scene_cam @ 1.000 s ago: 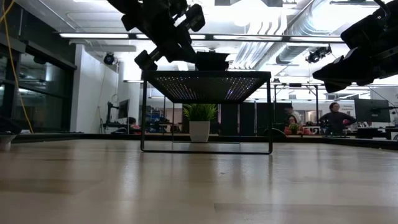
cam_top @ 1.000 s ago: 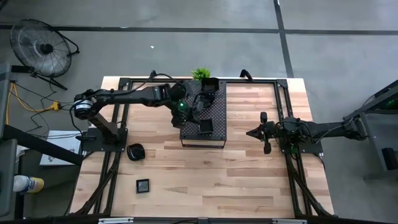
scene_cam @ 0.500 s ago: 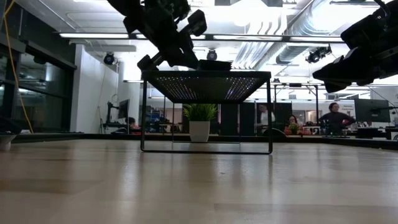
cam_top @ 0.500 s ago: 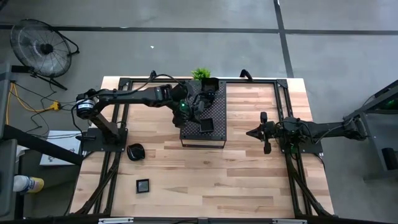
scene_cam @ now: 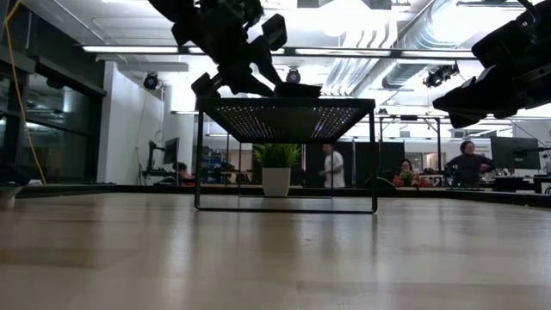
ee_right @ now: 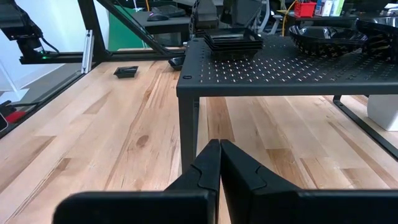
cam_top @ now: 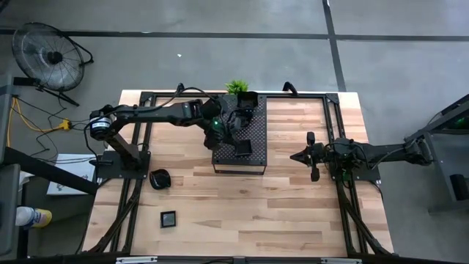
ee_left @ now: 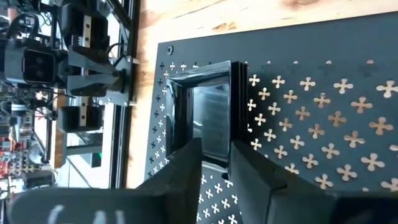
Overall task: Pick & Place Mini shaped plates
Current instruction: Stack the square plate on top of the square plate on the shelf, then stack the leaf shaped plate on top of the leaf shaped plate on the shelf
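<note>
Bench (cam_top: 293, 191) pale wood planks, smooth satin. Perforated tray (ee_left: 323, 93) matt black metal. Square mini plate (ee_left: 208, 118) glossy black. Left claw (ee_left: 217, 168) matt dark plastic.

bench (cam_top: 293, 191): light wood planks
on bench, back middle: black perforated tray stand (cam_top: 256, 128), potted green plant (cam_top: 236, 87)
on bench, left front: rounded black dish (cam_top: 160, 178), square black dish (cam_top: 168, 218)
</note>
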You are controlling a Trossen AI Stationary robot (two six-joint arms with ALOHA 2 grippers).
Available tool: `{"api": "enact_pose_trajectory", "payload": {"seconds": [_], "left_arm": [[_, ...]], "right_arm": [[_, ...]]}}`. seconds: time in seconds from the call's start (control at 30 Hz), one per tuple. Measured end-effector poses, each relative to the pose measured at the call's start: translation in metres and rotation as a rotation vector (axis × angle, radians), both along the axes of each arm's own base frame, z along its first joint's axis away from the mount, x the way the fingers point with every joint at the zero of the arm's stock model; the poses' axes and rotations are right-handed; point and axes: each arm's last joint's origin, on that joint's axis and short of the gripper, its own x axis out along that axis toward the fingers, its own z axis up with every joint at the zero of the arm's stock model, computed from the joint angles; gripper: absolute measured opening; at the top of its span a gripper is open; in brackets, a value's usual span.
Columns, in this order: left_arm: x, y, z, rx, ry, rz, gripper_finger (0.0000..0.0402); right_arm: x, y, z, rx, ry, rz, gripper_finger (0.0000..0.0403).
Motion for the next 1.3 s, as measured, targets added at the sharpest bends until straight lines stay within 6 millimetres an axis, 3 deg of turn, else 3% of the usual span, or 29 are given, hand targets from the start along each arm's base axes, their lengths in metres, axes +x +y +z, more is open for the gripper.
{"api": "enact_pose_trajectory", "payload": {"seconds": [0.2, 0.73, 0.9, 1.07, 1.3], "left_arm": [[-0.001, 0.000, 0.010, -0.011, 0.010, 0.011, 0.0100], [-0.013, -0.001, 0.015, 0.001, 0.148, 0.092, 0.0102], [-0.034, -0.005, 0.031, -0.038, 0.210, 0.217, 0.0101], [-0.070, -0.015, 0.053, -0.224, 0.310, 0.415, 0.0101], [-0.114, -0.034, 0.057, -0.472, 0.517, 0.646, 0.0101]], "right_arm": [[0.000, 0.000, 0.000, 0.000, 0.000, 0.000, 0.0005], [0.000, 0.000, 0.000, 0.000, 0.000, 0.000, 0.0005], [0.000, 0.000, 0.000, 0.000, 0.000, 0.000, 0.0005], [0.000, 0.000, 0.000, 0.000, 0.001, 0.000, 0.0005], [0.000, 0.000, 0.000, 0.000, -0.001, 0.000, 0.0005]]}}
